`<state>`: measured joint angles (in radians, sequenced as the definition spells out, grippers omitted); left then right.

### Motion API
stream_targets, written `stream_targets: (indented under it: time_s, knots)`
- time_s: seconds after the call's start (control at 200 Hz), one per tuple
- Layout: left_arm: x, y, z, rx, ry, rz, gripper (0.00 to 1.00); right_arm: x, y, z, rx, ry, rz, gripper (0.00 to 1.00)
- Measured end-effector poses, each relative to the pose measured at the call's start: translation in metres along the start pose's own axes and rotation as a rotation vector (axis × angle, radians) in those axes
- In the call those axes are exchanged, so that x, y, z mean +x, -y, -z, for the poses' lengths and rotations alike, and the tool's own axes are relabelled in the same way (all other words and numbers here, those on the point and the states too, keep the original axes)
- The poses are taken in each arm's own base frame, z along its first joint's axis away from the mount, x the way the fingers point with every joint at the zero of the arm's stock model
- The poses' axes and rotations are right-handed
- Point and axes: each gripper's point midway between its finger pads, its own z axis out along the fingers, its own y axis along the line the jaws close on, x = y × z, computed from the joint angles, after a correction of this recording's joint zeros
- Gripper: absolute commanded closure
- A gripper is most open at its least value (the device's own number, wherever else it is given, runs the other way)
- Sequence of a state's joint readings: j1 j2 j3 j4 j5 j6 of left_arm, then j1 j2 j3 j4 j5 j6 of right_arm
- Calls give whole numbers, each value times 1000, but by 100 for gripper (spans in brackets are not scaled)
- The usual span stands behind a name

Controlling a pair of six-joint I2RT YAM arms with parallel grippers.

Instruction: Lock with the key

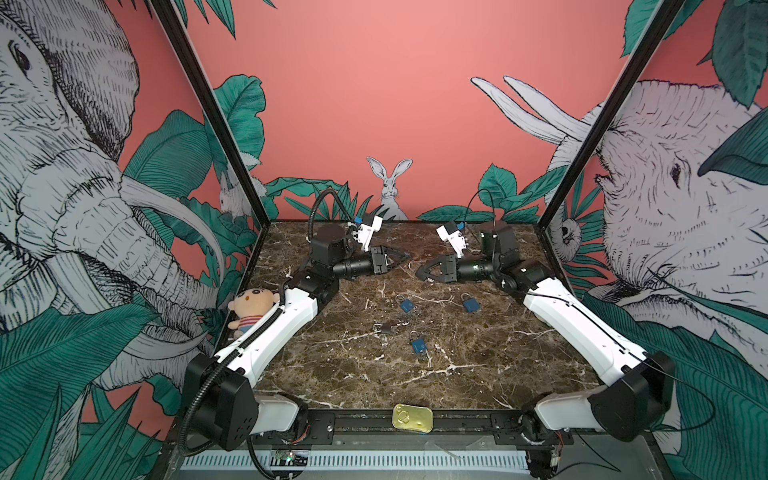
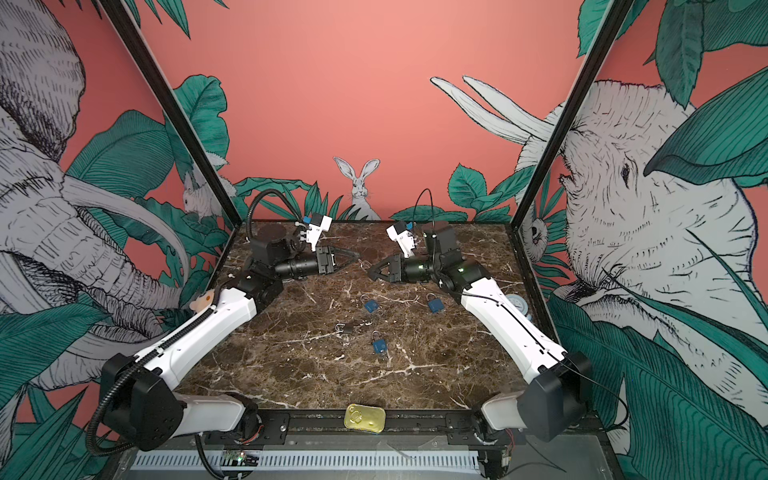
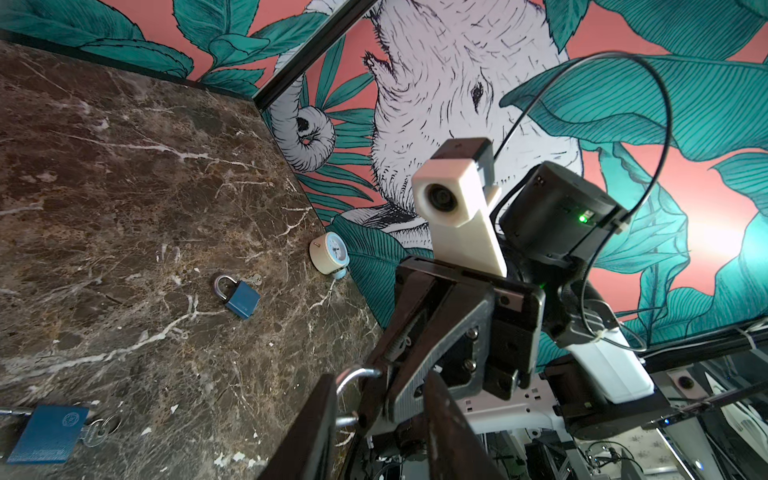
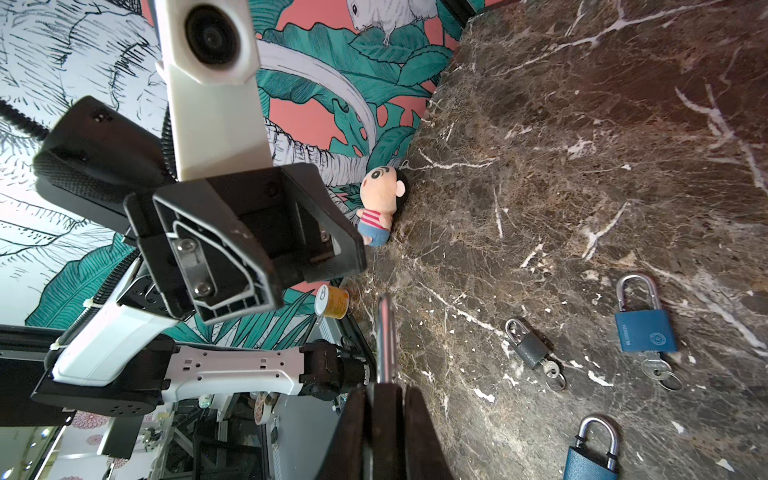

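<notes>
My right gripper is shut on a dark padlock and holds it above the back of the marble table. The padlock's silver shackle sticks out past the fingertips toward my left gripper. The left gripper is open, with the shackle between its fingers, close to one of them. In both top views the two grippers meet tip to tip. The held padlock's key is hidden.
Three blue padlocks and a dark one lie mid-table, some with keys in them. A plush doll sits at the left edge, a clock at the right edge, a tin on the front rail.
</notes>
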<state>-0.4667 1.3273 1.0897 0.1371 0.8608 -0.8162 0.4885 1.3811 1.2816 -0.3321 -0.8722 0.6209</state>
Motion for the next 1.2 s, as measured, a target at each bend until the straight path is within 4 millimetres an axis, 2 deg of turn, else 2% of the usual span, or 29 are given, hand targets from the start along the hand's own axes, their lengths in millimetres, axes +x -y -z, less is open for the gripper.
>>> stream_targets:
  time_s: [0.21,0.45,0.7,0.9,1.115,1.2]
  knots:
    - [6,-5,-1,-4,-27,-6,63,3,-4,-1,-31,-22,-8,100]
    - [12,-13,-6,17,-55,11,71,5,-8,-1,-58,-34,-14,100]
    - [16,-10,-7,47,-77,7,81,4,-9,-3,-70,-36,-21,100]
    - [18,-8,-6,61,-87,4,82,3,-10,-3,-77,-37,-24,100]
    - [19,-7,-6,71,-90,-1,92,3,-9,-4,-77,-38,-36,100]
    - [18,-7,-5,73,-87,5,100,2,-9,-3,-81,-38,-40,100]
